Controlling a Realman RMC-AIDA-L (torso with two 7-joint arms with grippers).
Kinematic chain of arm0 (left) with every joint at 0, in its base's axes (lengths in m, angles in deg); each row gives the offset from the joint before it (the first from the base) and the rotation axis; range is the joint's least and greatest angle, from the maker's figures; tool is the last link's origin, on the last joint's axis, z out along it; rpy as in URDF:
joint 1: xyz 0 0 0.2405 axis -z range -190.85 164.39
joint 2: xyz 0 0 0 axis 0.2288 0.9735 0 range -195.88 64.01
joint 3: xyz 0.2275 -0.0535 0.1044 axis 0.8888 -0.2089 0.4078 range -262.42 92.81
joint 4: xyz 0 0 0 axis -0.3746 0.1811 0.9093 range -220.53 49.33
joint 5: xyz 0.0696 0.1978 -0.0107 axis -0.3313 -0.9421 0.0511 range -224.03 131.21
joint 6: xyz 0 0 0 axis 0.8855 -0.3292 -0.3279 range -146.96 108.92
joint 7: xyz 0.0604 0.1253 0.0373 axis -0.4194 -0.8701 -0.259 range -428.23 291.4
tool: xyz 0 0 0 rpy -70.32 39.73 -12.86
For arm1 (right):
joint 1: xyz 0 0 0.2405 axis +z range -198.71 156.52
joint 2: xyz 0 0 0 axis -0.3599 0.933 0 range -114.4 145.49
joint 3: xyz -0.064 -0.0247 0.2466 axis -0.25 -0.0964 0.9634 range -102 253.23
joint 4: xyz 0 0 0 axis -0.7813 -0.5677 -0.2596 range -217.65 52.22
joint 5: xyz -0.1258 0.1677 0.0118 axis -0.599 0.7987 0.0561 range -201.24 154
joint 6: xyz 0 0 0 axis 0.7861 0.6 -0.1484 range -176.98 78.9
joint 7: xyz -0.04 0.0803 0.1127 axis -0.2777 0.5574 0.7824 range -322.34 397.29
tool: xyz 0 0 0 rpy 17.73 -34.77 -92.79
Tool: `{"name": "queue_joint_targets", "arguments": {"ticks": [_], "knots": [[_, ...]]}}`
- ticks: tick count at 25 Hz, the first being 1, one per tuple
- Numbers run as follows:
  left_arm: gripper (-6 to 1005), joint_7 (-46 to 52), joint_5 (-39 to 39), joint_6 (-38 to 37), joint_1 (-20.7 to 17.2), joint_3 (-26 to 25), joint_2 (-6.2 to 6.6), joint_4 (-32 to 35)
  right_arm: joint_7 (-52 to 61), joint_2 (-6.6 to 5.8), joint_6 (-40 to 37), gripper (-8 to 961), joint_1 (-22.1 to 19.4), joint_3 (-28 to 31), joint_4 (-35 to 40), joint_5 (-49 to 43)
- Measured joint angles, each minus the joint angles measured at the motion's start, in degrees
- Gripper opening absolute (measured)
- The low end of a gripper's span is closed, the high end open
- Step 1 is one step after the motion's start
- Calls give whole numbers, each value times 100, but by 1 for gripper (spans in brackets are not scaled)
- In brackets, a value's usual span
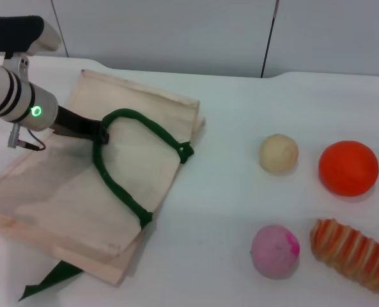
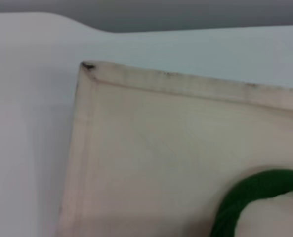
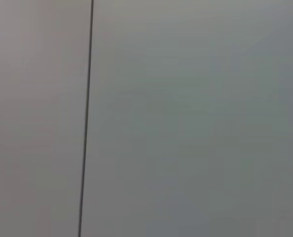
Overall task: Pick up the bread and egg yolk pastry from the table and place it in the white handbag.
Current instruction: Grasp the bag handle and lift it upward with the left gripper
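Observation:
The white handbag (image 1: 61, 192) lies flat on the table at the left, with a dark green rope handle (image 1: 122, 188) arching over it. My left gripper (image 1: 98, 133) reaches in from the upper left and is closing on the handle's middle. The left wrist view shows the bag's corner (image 2: 151, 163) and a piece of the handle (image 2: 245, 197). The egg yolk pastry (image 1: 278, 153), a pale beige ball, sits right of the bag. The striped bread (image 1: 352, 252) lies at the front right. My right gripper is out of view.
A smooth orange sphere (image 1: 348, 167) sits right of the pastry. A pink ball with a magenta spot (image 1: 275, 251) sits left of the bread. A green strap (image 1: 52, 279) trails from the bag's front corner. The right wrist view shows only a grey wall.

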Motion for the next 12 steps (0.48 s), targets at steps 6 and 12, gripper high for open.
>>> {"name": "queue_joint_targets", "arguments": {"ticks": [6, 12], "knots": [[99, -382, 1084, 847, -750, -78, -193, 1544, 0, -5, 1, 706, -52, -15, 24, -2], [99, -1177, 2776, 1853, -1530, -247, -193, 2570, 440, -23, 201, 705, -68, -262, 264, -200]]}}
